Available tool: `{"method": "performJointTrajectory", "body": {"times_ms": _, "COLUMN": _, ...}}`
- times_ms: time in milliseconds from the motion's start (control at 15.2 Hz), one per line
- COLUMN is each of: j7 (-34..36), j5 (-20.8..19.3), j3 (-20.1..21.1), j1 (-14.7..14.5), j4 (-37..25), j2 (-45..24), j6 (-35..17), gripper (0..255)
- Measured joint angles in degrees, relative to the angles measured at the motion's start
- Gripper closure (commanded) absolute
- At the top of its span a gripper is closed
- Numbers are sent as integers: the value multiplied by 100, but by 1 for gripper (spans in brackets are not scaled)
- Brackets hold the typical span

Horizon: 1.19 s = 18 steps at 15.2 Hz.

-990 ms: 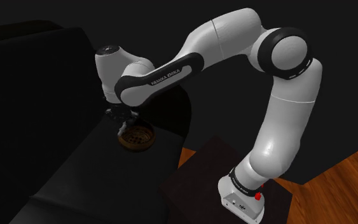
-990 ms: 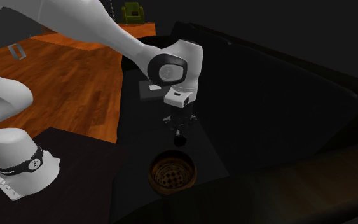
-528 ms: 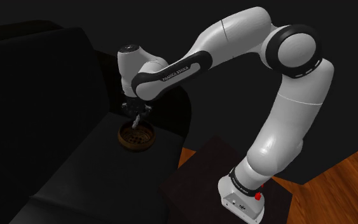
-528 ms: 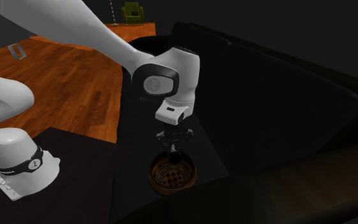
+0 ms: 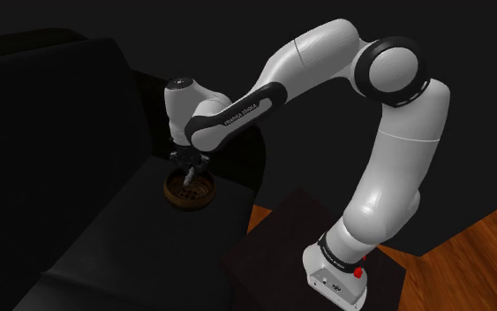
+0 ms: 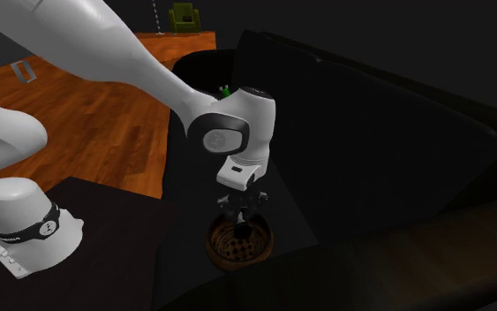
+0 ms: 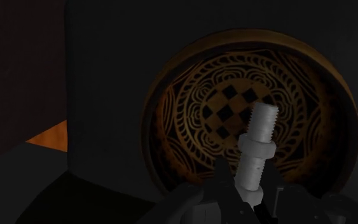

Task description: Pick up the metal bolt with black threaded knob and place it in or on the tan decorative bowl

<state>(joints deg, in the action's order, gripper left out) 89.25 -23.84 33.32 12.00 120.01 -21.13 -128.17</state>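
Observation:
My gripper hangs just above the brown patterned bowl, shut on the bolt. In the wrist view the pale grey threaded bolt sticks out from between the black fingers and points at the bowl's checkered inside. Its gripped end is hidden by the fingers. From the second exterior view, the gripper holds the bolt upright over the bowl, close to its opening. The bowl rests on a dark seat surface.
The bowl sits on a black sofa with a tall backrest and an armrest beside it. Wood floor lies beyond, with a green armchair far off. The arm's stand rests on a dark box.
The gripper carried the bolt from beside the bowl to over its middle and then sank lower toward it. The fingers have stayed shut on the bolt.

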Motion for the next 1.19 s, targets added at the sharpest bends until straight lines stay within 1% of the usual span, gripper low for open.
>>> {"method": "performJointTrajectory", "body": {"times_ms": 264, "j7": 145, "j5": -188, "j3": -101, "j1": -79, "j4": 13, "j2": -224, "j6": -187, "gripper": 255}}
{"method": "performJointTrajectory", "body": {"times_ms": 660, "j7": 168, "j5": -218, "j3": -117, "j1": -88, "j4": 29, "j2": -251, "j6": -226, "gripper": 255}}
{"method": "performJointTrajectory", "body": {"times_ms": 726, "j7": 169, "j5": -218, "j3": -117, "j1": -88, "j4": 29, "j2": -252, "j6": -226, "gripper": 0}}
{"method": "performJointTrajectory", "body": {"times_ms": 1122, "j7": 169, "j5": -218, "j3": -117, "j1": -89, "j4": 29, "j2": -252, "j6": -227, "gripper": 0}}
{"method": "performJointTrajectory", "body": {"times_ms": 1188, "j7": 110, "j5": -146, "j3": -75, "j1": -62, "j4": -7, "j2": -178, "j6": -136, "gripper": 0}}
